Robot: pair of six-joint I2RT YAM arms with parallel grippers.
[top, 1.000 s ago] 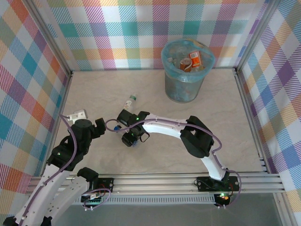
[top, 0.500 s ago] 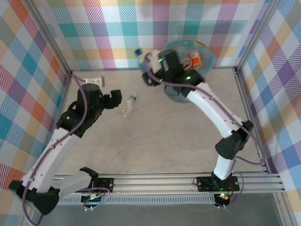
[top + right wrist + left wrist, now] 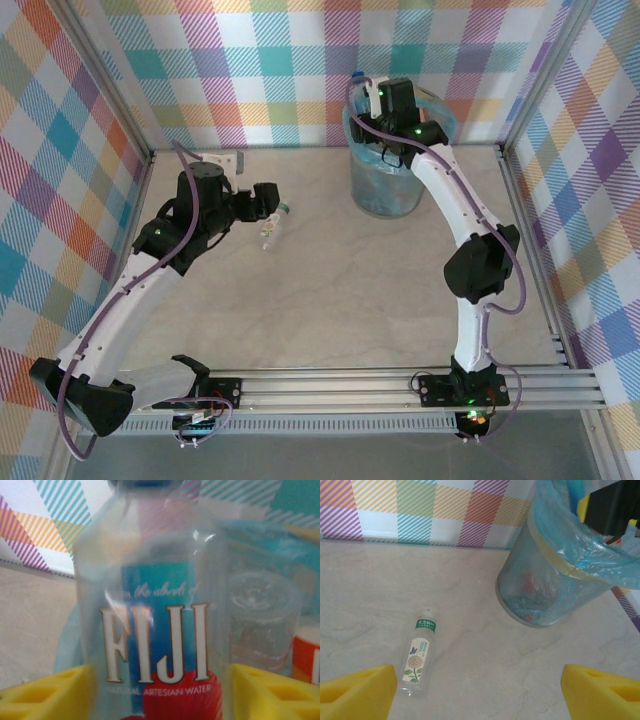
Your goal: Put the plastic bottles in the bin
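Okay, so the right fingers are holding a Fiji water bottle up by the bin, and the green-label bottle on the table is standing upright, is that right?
Not quite. The green-label bottle is lying on its side on the table, not standing upright, as the left wrist view shows. The rest is right: the right fingers hold the Fiji bottle up by the bin.

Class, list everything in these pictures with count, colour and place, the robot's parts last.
Table: one, pale marbled, under everything.
Walls: checked, many colours, around the table.
Bin: one, grey mesh with blue bag, back of the table.
Bottles in the bin: count unclear, clear and orange, inside.
Green-capped bottle: one, clear, lying on the table left of the bin.
Water bottle: one, clear with blue label, held above the bin.
Left gripper: yellow-tipped, open, near the lying bottle.
Right gripper: yellow-tipped, shut on the water bottle.
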